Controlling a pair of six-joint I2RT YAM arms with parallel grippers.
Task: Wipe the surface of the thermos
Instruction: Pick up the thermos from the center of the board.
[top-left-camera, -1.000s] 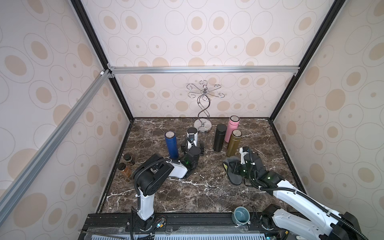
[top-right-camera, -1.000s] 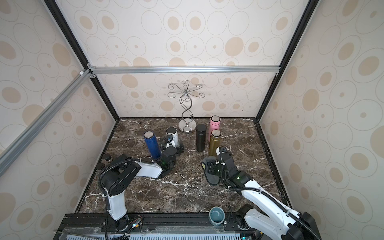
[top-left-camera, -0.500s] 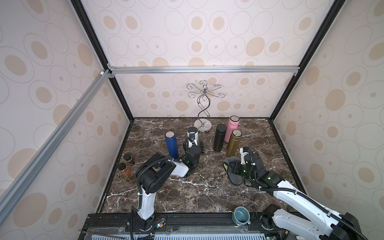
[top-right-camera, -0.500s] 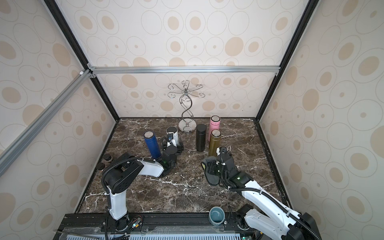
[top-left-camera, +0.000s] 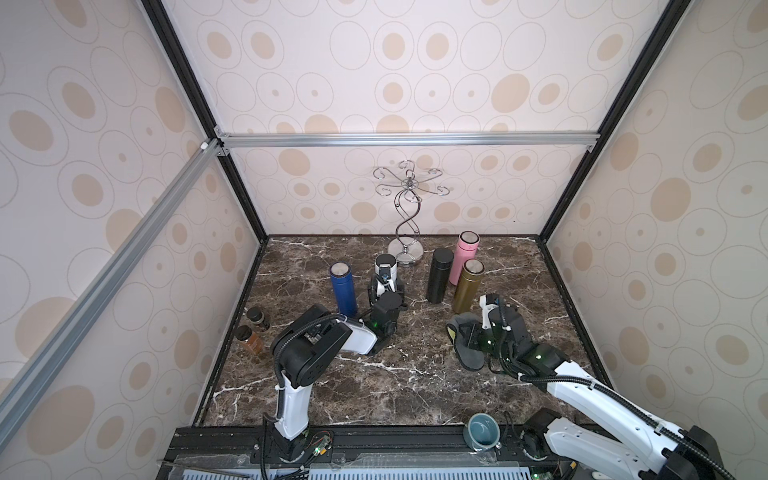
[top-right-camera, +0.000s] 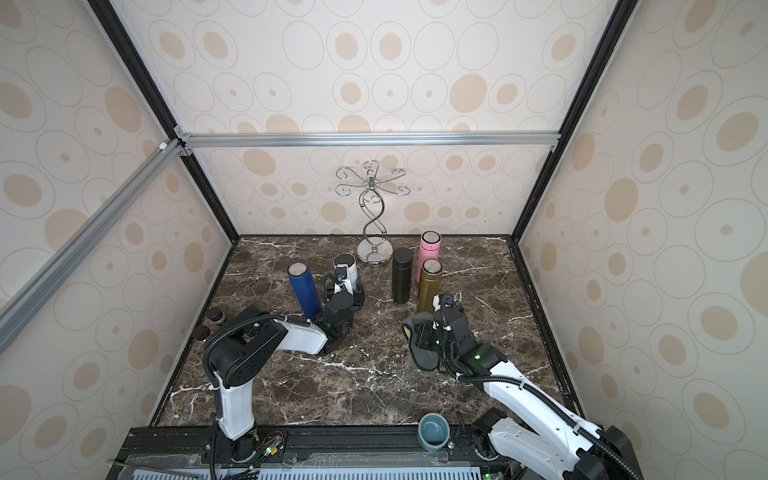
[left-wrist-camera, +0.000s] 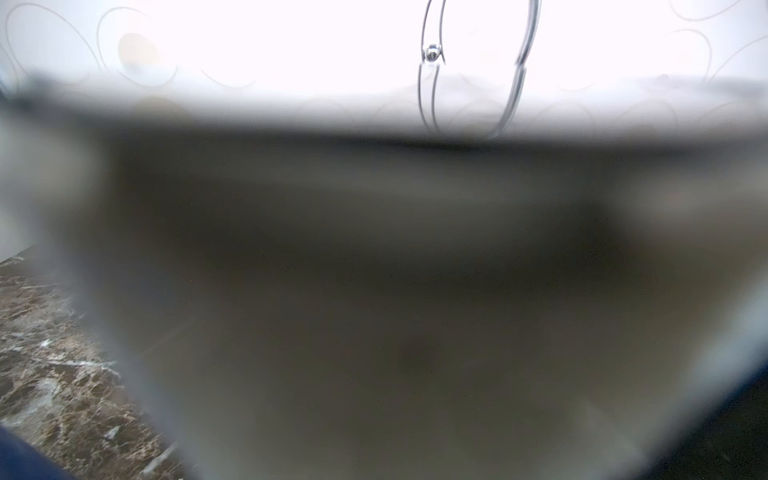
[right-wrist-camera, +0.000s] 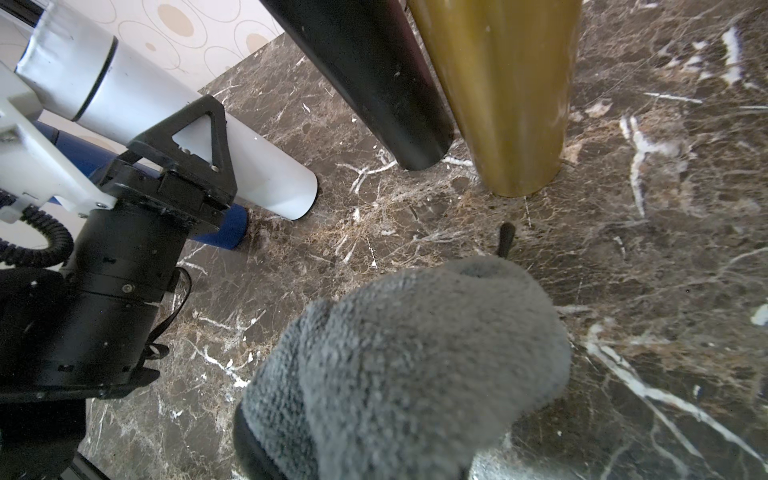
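A white thermos (top-left-camera: 385, 265) (top-right-camera: 346, 267) stands upright at the middle rear of the marble table. My left gripper (top-left-camera: 383, 287) reaches in low from the front and is shut on its lower body. In the left wrist view the thermos (left-wrist-camera: 374, 291) is a blur that fills the picture. The right wrist view shows the white thermos (right-wrist-camera: 270, 174) with a black finger (right-wrist-camera: 195, 137) of the left gripper against its side. My right gripper (top-left-camera: 478, 332) is shut on a grey cloth (top-left-camera: 462, 337) (right-wrist-camera: 415, 353) low over the table, right of centre and apart from the white thermos; the cloth hides its fingers.
A blue thermos (top-left-camera: 343, 289) stands just left of the white one. Black (top-left-camera: 439, 276), pink (top-left-camera: 464, 257) and gold (top-left-camera: 468, 286) thermoses cluster to the right, close behind the cloth. A wire stand (top-left-camera: 408, 216) is at the back, two jars (top-left-camera: 253, 328) by the left wall, a teal cup (top-left-camera: 482, 430) at the front rail.
My left gripper has pushed forward round the white thermos and closed on it. The right arm and the cloth have stayed where they were.
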